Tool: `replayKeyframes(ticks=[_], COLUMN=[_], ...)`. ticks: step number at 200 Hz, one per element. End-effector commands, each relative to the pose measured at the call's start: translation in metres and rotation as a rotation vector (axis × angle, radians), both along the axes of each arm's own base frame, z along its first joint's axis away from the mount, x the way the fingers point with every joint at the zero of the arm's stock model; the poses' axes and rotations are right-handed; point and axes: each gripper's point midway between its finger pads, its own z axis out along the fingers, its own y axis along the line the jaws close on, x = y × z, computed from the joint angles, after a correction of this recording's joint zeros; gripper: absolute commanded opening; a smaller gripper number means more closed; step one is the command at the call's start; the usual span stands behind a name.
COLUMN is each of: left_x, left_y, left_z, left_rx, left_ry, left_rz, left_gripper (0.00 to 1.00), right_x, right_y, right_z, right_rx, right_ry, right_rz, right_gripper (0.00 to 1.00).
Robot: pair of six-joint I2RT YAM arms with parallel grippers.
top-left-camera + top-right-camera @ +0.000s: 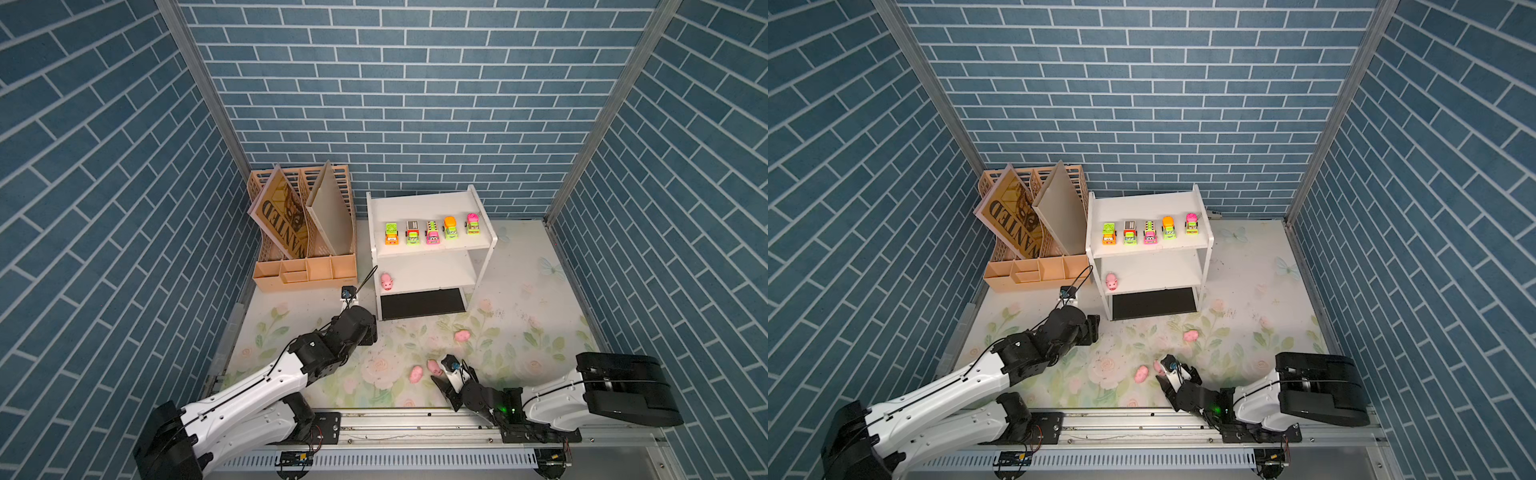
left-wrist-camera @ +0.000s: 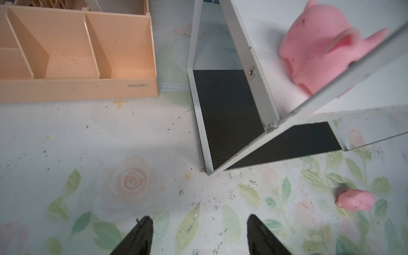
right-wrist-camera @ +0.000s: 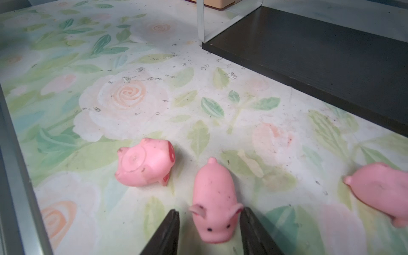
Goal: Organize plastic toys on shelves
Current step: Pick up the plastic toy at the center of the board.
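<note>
Several neon toy trucks (image 1: 432, 233) stand in a row on the top board of the white shelves (image 1: 428, 203). One pink pig (image 1: 387, 281) sits at the left end of the middle board and shows close up in the left wrist view (image 2: 313, 50). Three pigs lie on the floral mat. My right gripper (image 3: 209, 212) is open and straddles the head of one pig (image 3: 213, 198); one finger touches its ear and a gap shows at the other. A second pig (image 3: 145, 164) lies tipped beside it, a third (image 3: 379, 187) further off. My left gripper (image 2: 199, 218) hangs open and empty above the mat, before the shelves' left front corner.
A peach slotted file organizer (image 1: 305, 232) holding a "WANTED" board stands left of the shelves. The shelves' dark bottom board (image 3: 309, 55) lies just beyond the pigs. Blue brick walls close the cell on three sides, and a metal rail (image 1: 415, 419) runs along the front.
</note>
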Motion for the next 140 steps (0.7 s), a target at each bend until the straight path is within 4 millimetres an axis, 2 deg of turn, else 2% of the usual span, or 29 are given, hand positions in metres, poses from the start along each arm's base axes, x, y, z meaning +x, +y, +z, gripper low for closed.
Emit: replayKeyframes(ticks=[1, 44, 78, 113, 140], left_x=[0.005, 0.005, 0.002, 0.000, -0.002], left_y=[0.000, 0.002, 0.007, 0.014, 0.020], left_z=[0.003, 0.007, 0.014, 0.028, 0.043], left_rx=[0.012, 0.027, 0.025, 0.029, 0.032], left_ry=[-0.016, -0.019, -0.029, -0.048, -0.072], left_rz=[0.001, 0.000, 0.012, 0.025, 0.026], left_gripper=[0.70, 0.71, 0.71, 0.71, 0.71], right_x=[0.000, 0.001, 0.004, 0.017, 0.029], right_y=[0.020, 0.027, 0.032, 0.027, 0.032], right_z=[0.002, -0.001, 0.003, 0.026, 0.059], right_rx=[-0.005, -0.033, -0.040, 0.000, 0.036], right_ry=[-0.005, -0.010, -0.010, 0.001, -0.011], right_rz=[0.069, 0.086, 0.070, -0.048, -0.127], right_gripper=[0.40, 0.37, 0.29, 0.28, 0.30])
